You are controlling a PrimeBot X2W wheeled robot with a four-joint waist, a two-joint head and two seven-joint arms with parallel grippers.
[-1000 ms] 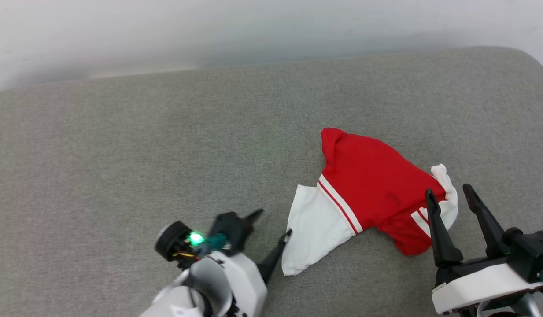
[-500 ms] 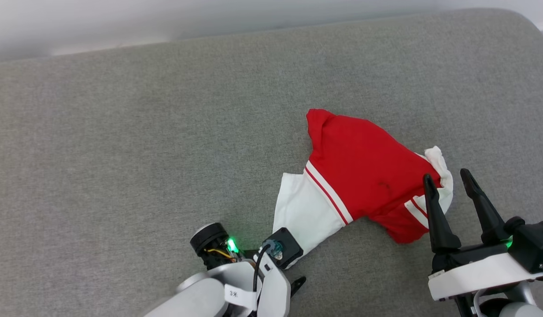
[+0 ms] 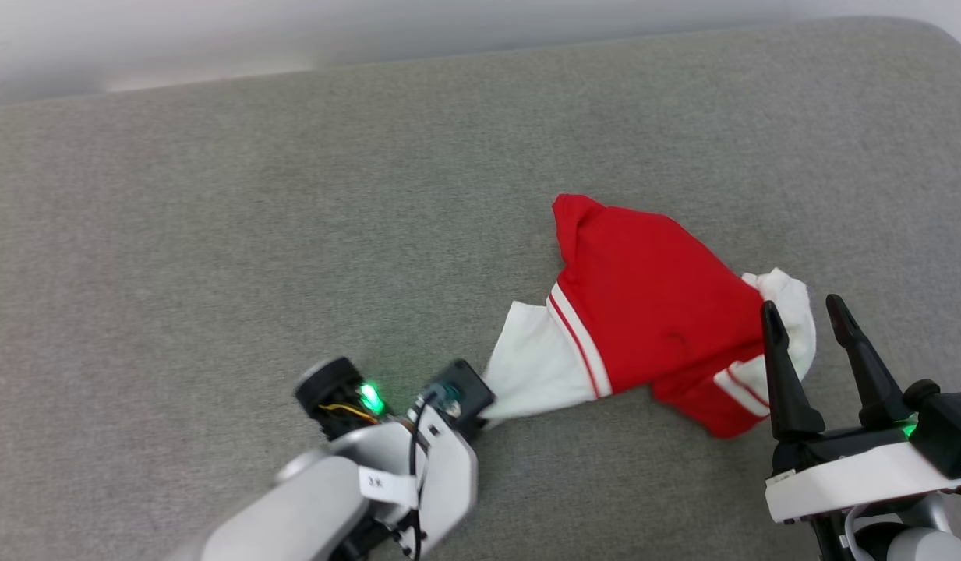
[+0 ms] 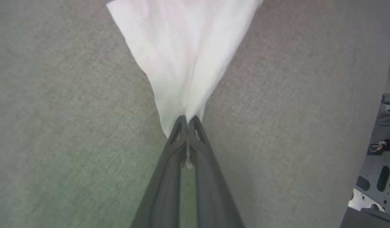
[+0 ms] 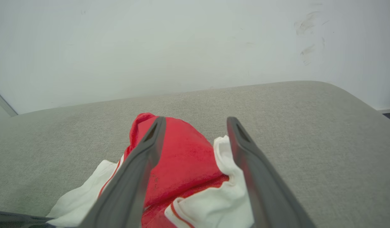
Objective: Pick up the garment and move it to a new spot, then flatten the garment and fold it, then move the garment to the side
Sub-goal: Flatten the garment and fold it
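The garment (image 3: 659,312) is lying bunched on the grey cushion (image 3: 254,234), right of centre in the head view, with a plain red side facing up. The left gripper (image 4: 187,122) is pressing its two fingers tight together on the pointed end of one white sleeve (image 4: 182,47). In the left wrist view the cloth is fanning out from the tips in long folds, and a scrap of it is showing between the fingers just below the tips. In the head view this sleeve is tapering from the striped trim (image 3: 574,335) down and left to the left wrist, which is covering the fingers; a green light (image 3: 369,396) is glowing on that wrist. I cannot tell whether the sleeve is touching the cushion or hanging just above it. The right gripper (image 3: 801,304) is standing at the garment's right edge with its jaws spread wide, gripping nothing. The other sleeve (image 5: 226,196) is sitting crumpled below its fingers, and they are not touching it. A pale wall (image 5: 150,47) is rising behind the cushion's far edge.
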